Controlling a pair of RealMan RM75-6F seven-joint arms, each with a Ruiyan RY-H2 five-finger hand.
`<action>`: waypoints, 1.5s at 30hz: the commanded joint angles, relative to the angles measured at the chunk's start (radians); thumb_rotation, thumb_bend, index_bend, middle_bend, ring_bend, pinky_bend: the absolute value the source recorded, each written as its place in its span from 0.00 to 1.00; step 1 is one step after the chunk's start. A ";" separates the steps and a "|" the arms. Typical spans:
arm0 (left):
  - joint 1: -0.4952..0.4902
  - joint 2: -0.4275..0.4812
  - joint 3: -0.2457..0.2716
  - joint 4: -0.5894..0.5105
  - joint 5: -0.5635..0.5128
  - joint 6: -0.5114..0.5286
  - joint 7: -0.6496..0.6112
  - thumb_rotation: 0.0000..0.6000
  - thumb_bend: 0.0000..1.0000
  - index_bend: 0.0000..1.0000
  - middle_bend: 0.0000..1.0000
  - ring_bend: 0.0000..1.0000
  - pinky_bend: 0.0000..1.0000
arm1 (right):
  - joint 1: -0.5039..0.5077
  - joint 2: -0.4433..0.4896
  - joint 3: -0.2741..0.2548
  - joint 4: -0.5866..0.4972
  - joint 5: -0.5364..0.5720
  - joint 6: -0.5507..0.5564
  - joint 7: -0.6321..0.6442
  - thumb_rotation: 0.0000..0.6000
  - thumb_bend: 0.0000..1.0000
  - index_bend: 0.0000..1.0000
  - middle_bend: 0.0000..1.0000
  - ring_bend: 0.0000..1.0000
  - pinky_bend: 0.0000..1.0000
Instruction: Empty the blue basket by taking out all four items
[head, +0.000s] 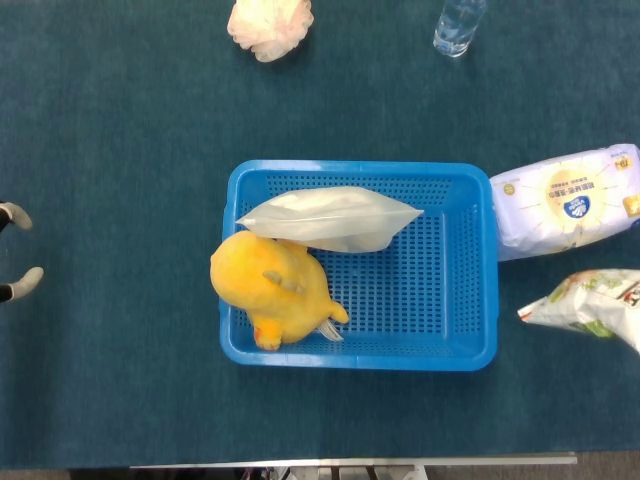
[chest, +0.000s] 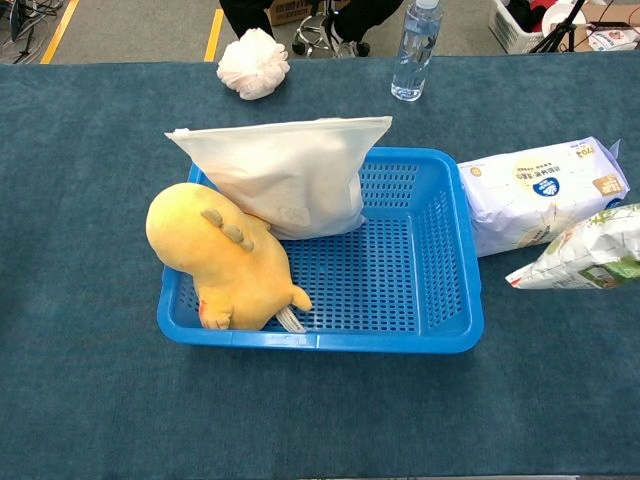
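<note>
The blue basket (head: 465, 350) (chest: 440, 335) stands mid-table. Inside it, a yellow plush toy (head: 272, 287) (chest: 222, 258) lies at the left end. A white pouch (head: 335, 217) (chest: 285, 175) leans along the far wall. Outside, to the basket's right, lies a white tissue pack (head: 565, 198) (chest: 535, 190). A printed snack bag (head: 588, 305) (chest: 582, 255) sits low just in front of it, its far end cut off by the frame edge. Only fingertips of my left hand (head: 16, 284) show at the left edge, spread, holding nothing. My right hand is out of both views.
A clear water bottle (head: 457, 25) (chest: 413, 50) and a pale bath pouf (head: 268, 25) (chest: 252, 62) stand at the table's far side. The table's front edge (head: 350, 462) runs along the bottom of the head view.
</note>
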 joint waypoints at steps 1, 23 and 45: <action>-0.001 -0.001 0.000 0.000 0.000 -0.001 0.001 1.00 0.10 0.44 0.42 0.29 0.48 | 0.043 0.069 0.004 -0.031 0.068 -0.125 0.043 1.00 0.10 0.46 0.53 0.46 0.61; -0.037 0.033 -0.025 -0.083 0.094 0.033 -0.113 1.00 0.10 0.39 0.34 0.28 0.47 | -0.086 -0.288 0.188 0.184 0.014 0.278 -0.153 1.00 0.00 0.04 0.17 0.20 0.49; -0.235 0.124 -0.105 -0.315 0.086 -0.179 -0.188 1.00 0.10 0.24 0.15 0.12 0.35 | -0.087 -0.375 0.256 0.324 0.105 0.279 -0.123 1.00 0.00 0.04 0.18 0.20 0.48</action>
